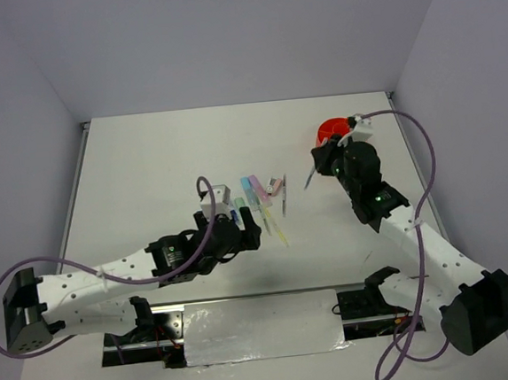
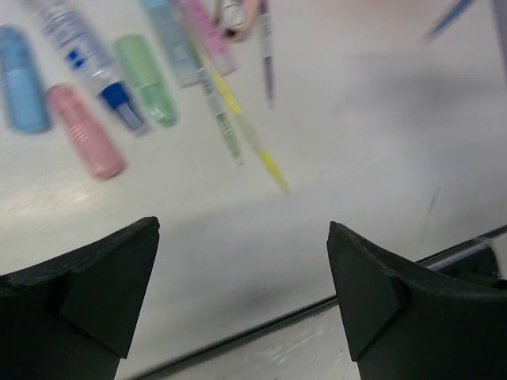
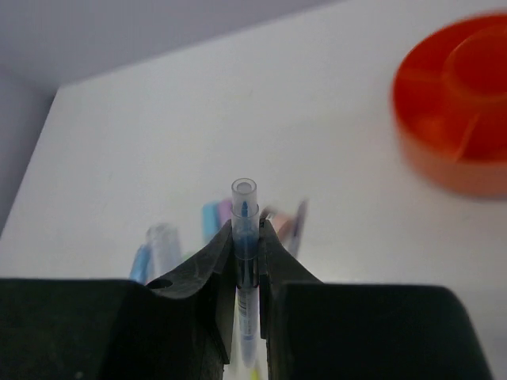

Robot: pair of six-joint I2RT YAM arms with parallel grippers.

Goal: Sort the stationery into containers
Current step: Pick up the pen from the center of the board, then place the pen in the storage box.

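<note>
Top external: white table, orange pot, pale lilac walls

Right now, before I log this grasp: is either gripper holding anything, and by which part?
The right gripper pinches a blue pen on its barrel just below the clear cap. The left gripper is open and empty.

1. My left gripper: jaws spread wide, nothing between, over the white table.
2. Ahead left, side by side: blue marker, pink marker, green marker.
3. Yellow pen slanted, nearest; purple pen beyond.
4. Blue pen, blurred, top right.
</note>
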